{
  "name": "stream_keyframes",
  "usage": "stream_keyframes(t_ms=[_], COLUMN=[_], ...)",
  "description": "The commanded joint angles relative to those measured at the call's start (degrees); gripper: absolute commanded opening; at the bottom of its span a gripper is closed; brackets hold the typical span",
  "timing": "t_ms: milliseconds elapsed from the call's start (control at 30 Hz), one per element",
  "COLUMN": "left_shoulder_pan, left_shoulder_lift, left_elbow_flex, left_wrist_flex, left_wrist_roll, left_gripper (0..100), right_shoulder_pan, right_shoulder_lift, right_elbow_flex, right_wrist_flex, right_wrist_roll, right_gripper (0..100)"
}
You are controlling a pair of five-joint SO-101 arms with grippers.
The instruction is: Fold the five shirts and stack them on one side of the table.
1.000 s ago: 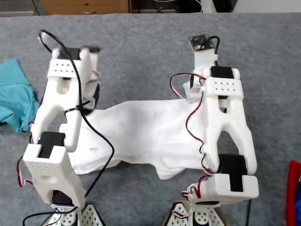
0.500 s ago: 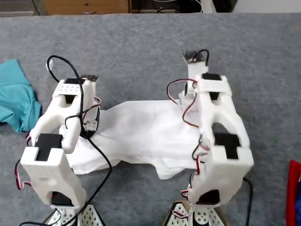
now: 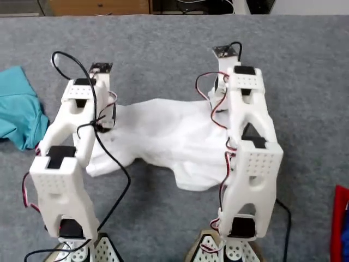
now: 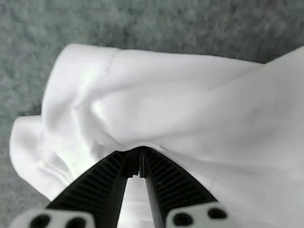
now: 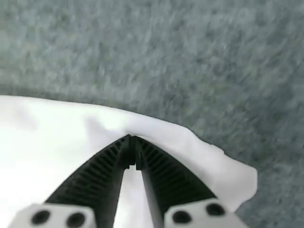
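A crumpled white shirt (image 3: 163, 142) lies across the middle of the grey table, between the two white arms. My left gripper (image 4: 141, 164) is shut on a fold of the white shirt (image 4: 190, 114) near its left side. My right gripper (image 5: 131, 152) is shut on the white shirt (image 5: 57, 137) at its far right edge, close to a corner. In the high view the left arm (image 3: 71, 136) covers the cloth's left end and the right arm (image 3: 245, 136) covers its right end. A teal shirt (image 3: 19, 109) lies bunched at the table's left edge.
Grey carpet-like table surface (image 3: 305, 82) spreads behind and to the right of the arms. Something red and blue (image 3: 341, 224) peeks in at the right edge. A wooden cabinet (image 3: 98, 6) stands behind the table.
Both arms have pulled in and then shifted toward the far side, dragging the white shirt with them. The cloth has bunched up narrower and its front edge has lifted away from the near side.
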Motion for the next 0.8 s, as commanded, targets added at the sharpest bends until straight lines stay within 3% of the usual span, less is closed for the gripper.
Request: stream_keyframes(t_ms=[0,267,500,667,767], left_shoulder_pan=[-2.4,-4.4,-4.2,-4.2,-3.9], left_shoulder_lift=[5.9,17.8,23.6,24.0,22.2], left_elbow_flex=[-14.5,-40.5,-59.2,-69.2,-69.7], left_wrist_flex=[3.0,10.9,25.8,32.8,32.9], left_wrist_roll=[0.3,0.3,0.3,0.0,0.0], left_gripper=[2,2,2,2,2], right_shoulder_pan=[2.0,2.0,1.5,1.5,1.7], right_shoulder_lift=[3.9,12.3,13.8,13.8,13.4], right_elbow_flex=[-10.9,-30.0,-46.7,-60.7,-63.3], right_wrist_flex=[2.5,7.2,22.2,32.1,33.1], right_wrist_roll=[-0.2,-0.2,2.8,4.8,9.1], right_gripper=[0.5,0.5,0.9,12.3,14.4])
